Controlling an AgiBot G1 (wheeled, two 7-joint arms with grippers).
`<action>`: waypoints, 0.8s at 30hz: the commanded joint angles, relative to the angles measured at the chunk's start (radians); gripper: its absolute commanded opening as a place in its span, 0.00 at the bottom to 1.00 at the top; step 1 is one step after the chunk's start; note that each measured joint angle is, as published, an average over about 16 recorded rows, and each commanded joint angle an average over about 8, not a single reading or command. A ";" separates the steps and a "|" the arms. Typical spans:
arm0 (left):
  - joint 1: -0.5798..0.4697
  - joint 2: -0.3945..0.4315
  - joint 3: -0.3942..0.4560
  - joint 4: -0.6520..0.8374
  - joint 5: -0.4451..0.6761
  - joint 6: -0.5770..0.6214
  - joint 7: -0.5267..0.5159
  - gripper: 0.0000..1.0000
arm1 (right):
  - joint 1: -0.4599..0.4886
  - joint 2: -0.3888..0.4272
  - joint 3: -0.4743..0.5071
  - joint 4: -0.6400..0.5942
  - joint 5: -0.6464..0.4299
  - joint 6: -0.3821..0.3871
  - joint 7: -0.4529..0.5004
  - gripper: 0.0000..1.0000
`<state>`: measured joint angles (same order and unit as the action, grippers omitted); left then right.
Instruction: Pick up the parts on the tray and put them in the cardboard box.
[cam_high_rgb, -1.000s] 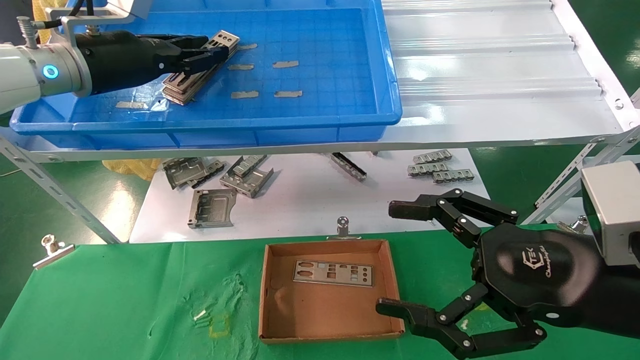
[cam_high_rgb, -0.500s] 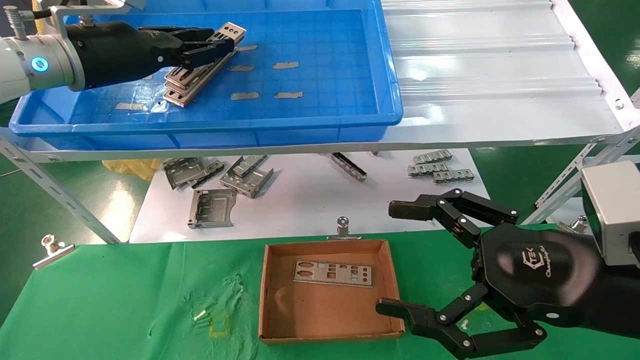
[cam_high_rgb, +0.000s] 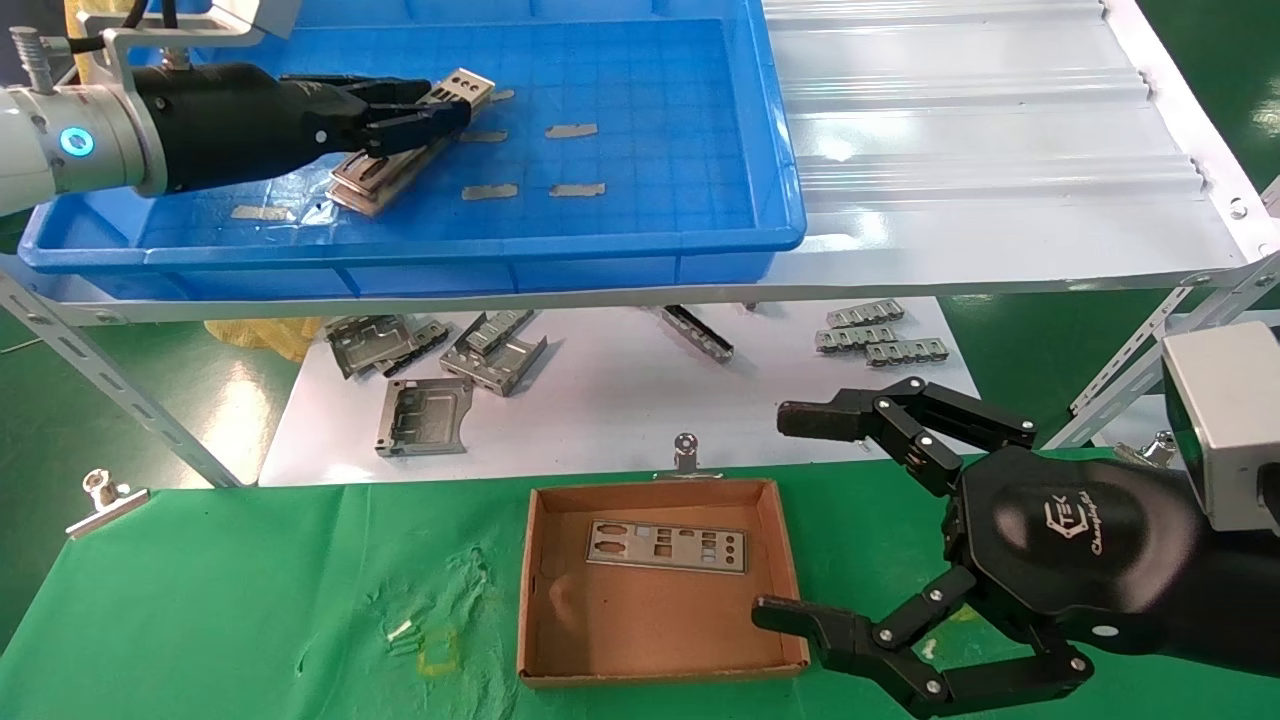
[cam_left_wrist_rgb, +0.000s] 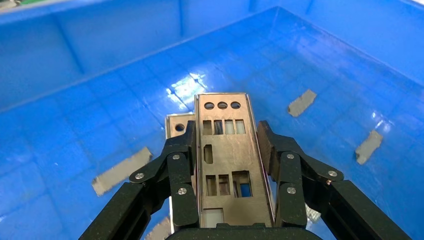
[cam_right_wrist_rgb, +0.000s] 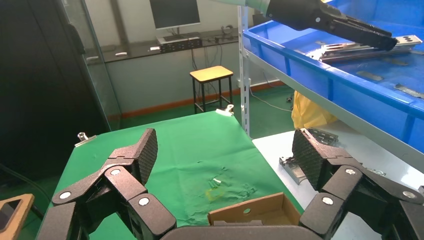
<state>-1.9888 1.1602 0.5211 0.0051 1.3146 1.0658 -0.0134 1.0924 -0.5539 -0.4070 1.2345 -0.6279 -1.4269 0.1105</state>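
Metal plate: silver-grey, punched with round and rectangular cut-outs; the top plate (cam_left_wrist_rgb: 225, 155) is pinched edge to edge by the left gripper (cam_high_rgb: 445, 108) inside the tray (cam_high_rgb: 620, 245).
Stack: the remaining plates (cam_high_rgb: 375, 185) lie on the tray floor directly under the held one, near the tray's left side; whether the held plate is fully clear of them cannot be told from the head view.
Left gripper: fingers (cam_left_wrist_rgb: 182, 170) pressed against both long edges of the plate, one far end of the plate jutting past the fingertips.
Step in hand: pick-up, judged as the start of the lift; the carry to the box is not yet begun.
Box: brown cardboard box (cam_high_rgb: 775, 570) on the green cloth, well apart from the tray and on a lower level; one plate (cam_high_rgb: 666, 547) already lies flat in it toward the far wall.
Next move: judged to call for a lift over the tray's front wall, a carry down to the box, and a release flat beside or on the plate inside.
Right gripper: right gripper (cam_high_rgb: 790, 525) spread wide, idle high above the box's right side.
Risk: a thin plate held by its edges may swivel or slip in transit.
Hidden: stack count unclear; a second plate (cam_left_wrist_rgb: 177, 125) shows only one corner behind the held one in the left wrist view; the near end of the held plate is covered by the gripper body.
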 joint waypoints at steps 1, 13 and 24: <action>0.000 0.000 0.002 0.002 0.003 0.003 -0.004 0.37 | 0.000 0.000 0.000 0.000 0.000 0.000 0.000 1.00; 0.008 -0.001 0.003 -0.002 0.004 -0.001 0.000 0.00 | 0.000 0.000 0.000 0.000 0.000 0.000 0.000 1.00; 0.010 0.008 0.001 -0.002 0.002 -0.064 0.006 0.00 | 0.000 0.000 0.000 0.000 0.000 0.000 0.000 1.00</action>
<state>-1.9792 1.1678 0.5226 0.0030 1.3169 1.0059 -0.0081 1.0924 -0.5539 -0.4070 1.2345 -0.6279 -1.4269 0.1105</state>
